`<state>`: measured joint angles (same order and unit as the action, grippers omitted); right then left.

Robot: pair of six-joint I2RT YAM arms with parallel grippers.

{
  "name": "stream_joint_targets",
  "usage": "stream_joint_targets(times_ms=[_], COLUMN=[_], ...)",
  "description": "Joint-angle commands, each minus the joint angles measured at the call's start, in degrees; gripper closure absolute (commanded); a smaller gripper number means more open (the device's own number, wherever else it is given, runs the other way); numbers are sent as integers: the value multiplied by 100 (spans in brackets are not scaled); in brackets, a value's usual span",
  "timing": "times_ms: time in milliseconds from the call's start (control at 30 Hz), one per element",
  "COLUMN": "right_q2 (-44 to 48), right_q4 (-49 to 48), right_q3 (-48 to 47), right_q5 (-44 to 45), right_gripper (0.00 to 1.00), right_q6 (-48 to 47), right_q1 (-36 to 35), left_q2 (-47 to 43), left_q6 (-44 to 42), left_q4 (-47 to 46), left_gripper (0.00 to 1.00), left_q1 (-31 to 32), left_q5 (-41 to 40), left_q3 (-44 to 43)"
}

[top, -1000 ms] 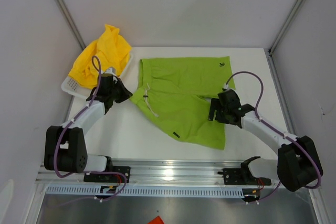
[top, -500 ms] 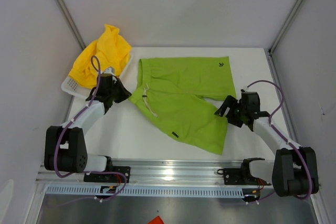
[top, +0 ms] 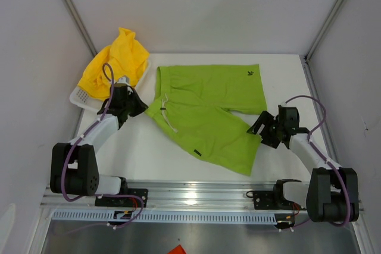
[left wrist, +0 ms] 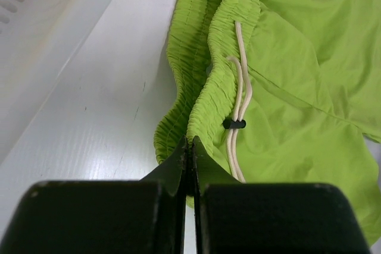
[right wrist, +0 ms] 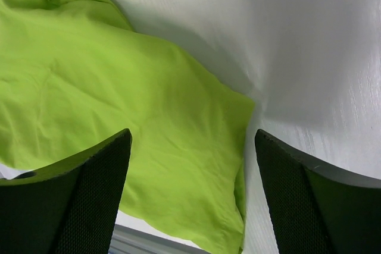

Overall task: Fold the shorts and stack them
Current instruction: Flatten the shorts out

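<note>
Green shorts [top: 208, 111]: they lie spread out in the middle of the table [top: 149, 153]. The waistband is on one side and the two legs are on the other. They are not folded yet.
Yellow shorts [top: 116, 63]: they are bunched up in the white basket [top: 79, 97]. The basket is close to the green shorts, out past the waistband side.
Left claw [left wrist: 189, 147]: its two fingers are pressed tight together. It sits right at the waistband corner of the green shorts, just beside the white string [left wrist: 238, 105]. I cannot tell if a bit of cloth is caught between the fingers.
Right claw [right wrist: 191, 138]: its fingers are spread wide and nothing is in them. It hangs over the bottom edge of the near leg of the green shorts, where the cloth meets the bare table.
What changed: a second ago the right claw was over the near leg of the green shorts. It has now pulled back to the edge of that leg. The left claw has not moved, and the yellow shorts look the same.
What it means: the right claw seems to be done on top of that leg. The green shorts look flat enough to fold. I think the first fold comes next.
Left to do: fold both shorts and stack them.
</note>
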<state>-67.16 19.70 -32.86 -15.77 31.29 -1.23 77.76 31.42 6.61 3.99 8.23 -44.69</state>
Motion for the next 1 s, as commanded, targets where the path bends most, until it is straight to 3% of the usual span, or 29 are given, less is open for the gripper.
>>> stream_joint_targets(times_ms=[0, 33, 100, 133, 167, 267, 300, 467, 600, 767, 967], right_q2=[124, 141, 238, 273, 299, 317, 326, 536, 660, 599, 554], right_q4=[-62, -107, -379, -510, -712, -1133, -1240, -1356, -1241, -1364, -1390], right_q3=[166, 262, 385, 438, 552, 701, 746, 755, 614, 597, 570], right_q5=[-172, -250, -374, -496, -549, -778, -813, -578, -418, -383, -374], right_gripper=[14, 14, 14, 14, 14, 15, 15, 16, 16, 16, 16], right_q6=[52, 105, 228, 290, 429, 684, 747, 835, 703, 660, 659], right_q1=[53, 62, 71, 71, 71, 71, 71, 71, 71, 71, 71], left_q2=[-120, -129, -164, -208, -243, -454, -611, -1095, -1272, -1061, -290], left_q6=[-118, -127, -110, -101, -84, -40, -22, 31, 224, 471, -662], left_q4=[-134, -125, -116, -125, -108, 15, 50, 393, 464, -273, -345], left_gripper=[100, 100, 87, 74, 47, 24, 20, 14, 15, 17, 19], left_q1=[-74, -74, -65, -48, -30, 58, 136, 611, 1820, 3280, 4626], left_q5=[-181, -190, -199, -199, -225, -366, -409, -638, -796, -770, -1348], left_q3=[-146, -128, -67, -23, 12, 162, 179, 118, 13, 118, -162])
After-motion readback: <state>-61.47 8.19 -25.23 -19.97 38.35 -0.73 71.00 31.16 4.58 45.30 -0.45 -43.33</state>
